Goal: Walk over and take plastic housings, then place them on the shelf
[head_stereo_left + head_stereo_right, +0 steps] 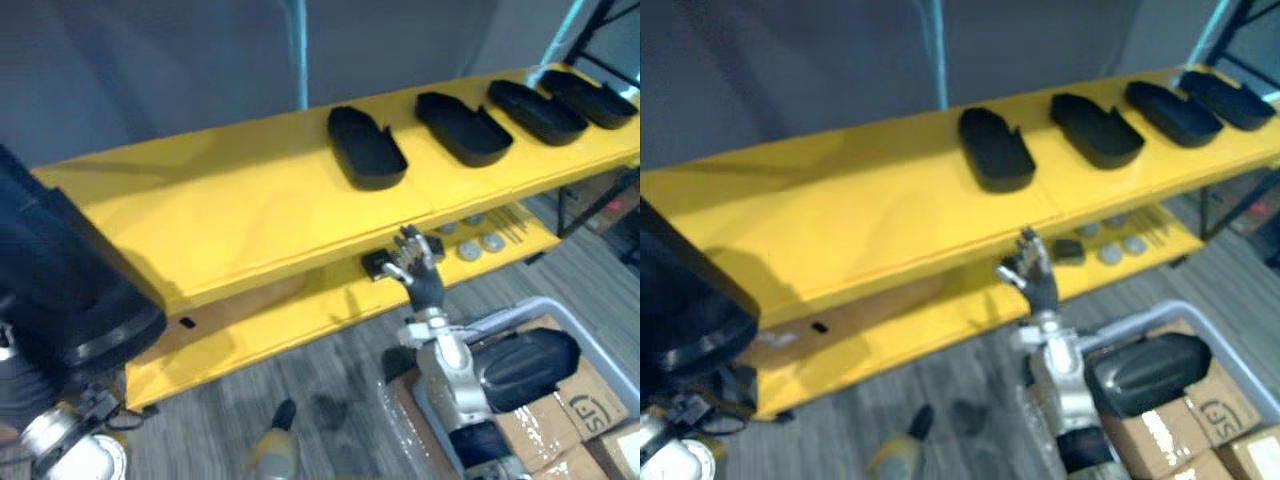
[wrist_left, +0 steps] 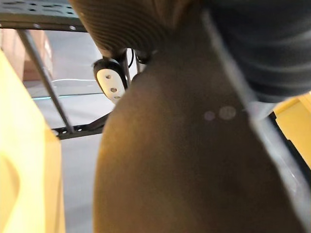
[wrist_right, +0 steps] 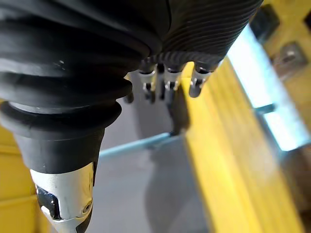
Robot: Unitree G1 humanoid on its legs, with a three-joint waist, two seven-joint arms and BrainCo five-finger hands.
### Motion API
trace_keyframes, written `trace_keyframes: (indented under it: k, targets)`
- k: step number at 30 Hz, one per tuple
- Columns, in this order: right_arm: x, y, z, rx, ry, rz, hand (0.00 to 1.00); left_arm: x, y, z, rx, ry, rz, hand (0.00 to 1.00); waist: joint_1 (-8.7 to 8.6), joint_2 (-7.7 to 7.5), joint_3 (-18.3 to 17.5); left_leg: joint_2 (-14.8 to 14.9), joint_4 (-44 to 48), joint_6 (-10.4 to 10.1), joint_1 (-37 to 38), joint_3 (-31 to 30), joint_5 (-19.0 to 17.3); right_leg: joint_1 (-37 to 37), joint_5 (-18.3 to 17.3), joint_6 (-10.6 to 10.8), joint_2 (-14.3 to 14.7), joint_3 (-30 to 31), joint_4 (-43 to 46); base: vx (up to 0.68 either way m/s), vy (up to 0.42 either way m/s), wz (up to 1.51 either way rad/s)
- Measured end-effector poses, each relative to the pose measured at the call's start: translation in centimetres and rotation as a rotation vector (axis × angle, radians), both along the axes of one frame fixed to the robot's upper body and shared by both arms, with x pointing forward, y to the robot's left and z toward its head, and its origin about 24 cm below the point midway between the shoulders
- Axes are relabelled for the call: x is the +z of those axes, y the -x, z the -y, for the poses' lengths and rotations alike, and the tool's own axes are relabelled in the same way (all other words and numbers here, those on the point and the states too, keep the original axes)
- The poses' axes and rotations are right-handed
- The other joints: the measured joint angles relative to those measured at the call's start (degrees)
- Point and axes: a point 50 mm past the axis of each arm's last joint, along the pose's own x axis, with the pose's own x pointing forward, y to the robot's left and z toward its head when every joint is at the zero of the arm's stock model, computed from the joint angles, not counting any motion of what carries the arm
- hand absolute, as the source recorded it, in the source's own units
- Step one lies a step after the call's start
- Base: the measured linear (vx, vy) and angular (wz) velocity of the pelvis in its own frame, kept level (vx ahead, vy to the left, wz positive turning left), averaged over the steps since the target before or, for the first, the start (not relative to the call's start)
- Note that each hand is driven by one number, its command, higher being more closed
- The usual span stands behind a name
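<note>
Four black plastic housings (image 1: 366, 150) lie in a row on the top shelf (image 1: 230, 210), open side up. They are shallow, elongated tubs with rounded ends and thin raised walls, matte finish. The first is near mid-shelf. The second housing (image 1: 463, 130), third housing (image 1: 535, 112) and fourth housing (image 1: 590, 97) run toward the right end, each apart from the next.

A dark glossy domed piece (image 1: 525, 368) rests on cardboard boxes (image 1: 590, 400) inside a grey bin (image 1: 548, 305), just beside the right arm. It is likely another housing, but I cannot tell. A bulky black piece (image 1: 70, 300) with a glossy rounded edge sits above the left wrist at the near left; I cannot tell what it is.

Right hand (image 1: 420, 270): raised in front of the top shelf's front edge, fingers straight and spread, pointing up, holding nothing, apart from every housing.

Left hand (image 2: 127, 26): its ribbed cover shows against a broad smooth brown-dark surface. The fingers are hidden, so I cannot tell the grip.

Both shelves are flat, smooth yellow boards. The lower shelf (image 1: 300, 310) carries round silver discs (image 1: 480, 245) and a small black block (image 1: 378, 262).

The floor (image 1: 330, 400) is grey with a plank pattern. Behind is a grey wall (image 1: 150, 70) with a teal upright pole (image 1: 297, 50), and a black metal rack (image 1: 600, 190) stands at the right.
</note>
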Motion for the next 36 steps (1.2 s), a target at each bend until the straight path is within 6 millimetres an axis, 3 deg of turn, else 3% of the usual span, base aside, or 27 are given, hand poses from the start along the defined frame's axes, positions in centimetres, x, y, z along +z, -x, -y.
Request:
trace_keyframes:
  k: [7, 9, 11, 14, 17, 19, 21, 22, 24, 25, 26, 27, 29, 31, 33, 34, 35, 36]
  targets:
    - [0.2, 1.0, 0.7, -0.023, -0.010, 0.027, 0.00, -0.3, 0.1, 0.2, -0.025, -0.008, -0.036, 1.00, -0.44, -0.01, 1.02, -0.02, -0.44, -1.39, -0.02, 0.31, 2.35, 1.00, -2.77, 3.02, 0.16, 0.31, -1.52, -0.03, 0.001, 0.04]
    - [0.8, 0.9, 0.7, -0.011, -0.011, 0.056, 0.00, -0.2, 0.0, 0.2, -0.029, -0.009, -0.028, 1.00, -0.97, -0.51, 2.00, -0.04, -0.59, -1.53, -0.16, 1.01, 2.56, 1.01, -5.68, 3.20, 0.06, 0.31, -2.53, -0.12, -0.043, -0.19]
    - [0.7, 1.1, 0.8, -0.014, -0.011, 0.052, 0.00, -0.2, -0.2, 0.3, -0.037, -0.008, -0.027, 1.00, -1.39, -0.62, 2.34, -0.02, -0.63, -1.72, -0.68, 1.27, 3.06, 0.97, -7.86, 5.76, 0.09, 0.24, -3.67, -0.13, -0.052, -0.07]
    - [-0.1, 1.8, 1.9, -0.046, -0.007, 0.025, 0.00, -0.2, -0.2, 0.4, -0.051, -0.012, -0.030, 1.00, -1.93, 0.42, 2.47, 0.48, -0.75, -1.66, -0.71, 1.28, 3.40, 0.99, -8.31, 6.14, 0.43, -0.05, -3.43, -0.05, -0.017, 0.07]
    - [-0.1, 1.8, 2.5, -0.071, -0.011, 0.025, 0.00, 0.5, -0.6, 0.3, -0.063, -0.039, -0.007, 1.00, -1.91, -0.93, 2.72, -0.83, -0.76, -1.64, -1.03, 1.47, 3.31, 0.99, -8.37, 5.14, -0.72, -0.59, -3.14, 0.06, 0.016, 0.11]
    - [-0.2, 2.0, 2.9, -0.088, -0.011, 0.023, 0.00, 0.8, -0.9, 0.4, -0.080, -0.055, 0.004, 1.00, -2.57, -1.80, 2.59, -2.06, -0.20, -1.45, -1.08, 1.07, 2.49, 1.25, -6.96, 2.68, -1.96, -1.20, -0.23, 0.11, 0.076, 0.33]
    - [-0.3, 2.2, 3.2, -0.104, -0.010, 0.017, 0.00, 1.5, -1.3, 0.3, -0.095, -0.086, 0.016, 1.00, -2.76, -1.81, 2.39, -2.14, 0.58, -0.39, -0.35, 0.45, 1.14, -3.47, -3.57, -2.41, -4.32, 2.80, 11.18, 0.03, 0.248, 0.23]
    - [0.0, 2.2, 3.1, -0.104, -0.010, 0.032, 0.00, 1.8, -1.4, 0.1, -0.101, -0.111, 0.016, 1.00, -2.79, -2.09, 2.36, -2.29, 0.61, 0.41, 0.86, 0.70, 0.05, -7.87, 1.71, -5.15, -5.86, 7.88, 19.07, 0.02, 0.307, -0.02]
    - [0.4, 2.2, 3.0, -0.113, -0.015, 0.051, 0.00, 2.0, -1.5, 0.1, -0.105, -0.129, 0.011, 1.00, -3.17, -2.04, 2.44, -2.40, 0.60, 2.20, 2.91, 1.02, -1.22, -11.87, 12.49, -4.89, -6.83, 12.84, 25.61, 0.02, 0.287, -0.03]
    - [0.4, 2.2, 3.0, -0.112, -0.011, 0.051, 0.00, 2.0, -1.5, 0.1, -0.107, -0.133, 0.013, 1.00, -3.61, -1.36, 2.70, -2.22, 0.60, 2.67, 3.48, 0.79, -1.52, -12.86, 12.22, -4.24, -6.83, 13.98, 27.70, 0.00, 0.181, 0.10]
    - [0.5, 2.2, 2.8, -0.107, -0.002, 0.058, 0.00, 2.3, -1.8, 0.0, -0.104, -0.136, 0.026, 1.00, -4.60, -1.40, 2.65, -1.47, 0.51, 3.82, 4.50, -0.35, -2.00, -15.03, 1.97, -2.47, -5.28, 15.23, 30.71, 0.05, 0.112, 0.21]
    - [0.8, 2.2, 3.0, -0.108, 0.007, 0.074, 0.00, 2.6, -2.4, 0.1, -0.110, -0.130, 0.045, 1.00, -5.33, -1.02, 2.84, -0.95, 0.53, 4.23, 5.23, -1.33, -2.45, -16.47, -4.50, -2.36, -2.26, 15.91, 29.82, 0.08, 0.071, 0.31]
    - [1.5, 2.4, 3.8, -0.136, 0.014, 0.105, 0.00, 3.0, -3.2, 0.5, -0.128, -0.117, 0.074, 1.00, -6.97, -0.67, 2.79, -0.64, 0.54, 4.54, 5.51, -3.14, -2.78, -17.08, -8.25, -1.76, 2.73, 16.22, 22.20, 0.15, 0.027, 0.49]
    - [2.1, 2.6, 4.9, -0.167, 0.030, 0.131, 0.00, 3.0, -4.0, 0.8, -0.139, -0.097, 0.087, 1.00, -7.46, -0.69, 2.77, -1.03, 0.52, 4.04, 6.49, -3.65, -3.00, -17.03, -8.55, -1.75, 6.66, 17.76, 11.76, 0.15, -0.039, 0.39]
    - [2.8, 2.6, 5.9, -0.184, 0.053, 0.154, 0.00, 3.1, -4.1, 0.7, -0.134, -0.097, 0.092, 1.00, -7.40, -2.08, 1.90, -3.16, 0.57, 3.38, 6.21, -3.34, -3.69, -16.91, -5.76, -2.12, 7.00, 17.49, 5.08, 0.11, -0.104, 0.21]
    - [3.2, 2.3, 6.5, -0.191, 0.067, 0.169, 0.00, 2.7, -4.1, 0.8, -0.129, -0.073, 0.092, 1.00, -7.37, -2.43, 1.39, -4.33, 0.60, 2.77, 6.43, -3.01, -4.38, -15.85, -3.48, -0.36, 6.28, 17.07, 2.24, 0.11, -0.124, 0.14]
    - [3.5, 2.1, 6.8, -0.194, 0.073, 0.175, 0.00, 2.4, -4.1, 1.0, -0.129, -0.057, 0.085, 1.00, -7.37, -1.15, 1.15, -3.63, 1.12, 2.86, 6.46, -1.64, -4.82, -14.70, -2.81, -0.57, 7.03, 16.82, 0.40, 0.16, -0.144, -0.02]
    - [3.9, 2.0, 7.3, -0.198, 0.085, 0.189, 0.00, 2.1, -3.9, 1.1, -0.123, -0.046, 0.077, 1.00, -7.33, 1.04, 0.54, -2.12, 2.15, 2.69, 6.29, 0.49, -5.69, -13.01, -1.18, -0.82, 8.56, 16.44, -2.85, 0.17, -0.115, -0.12]
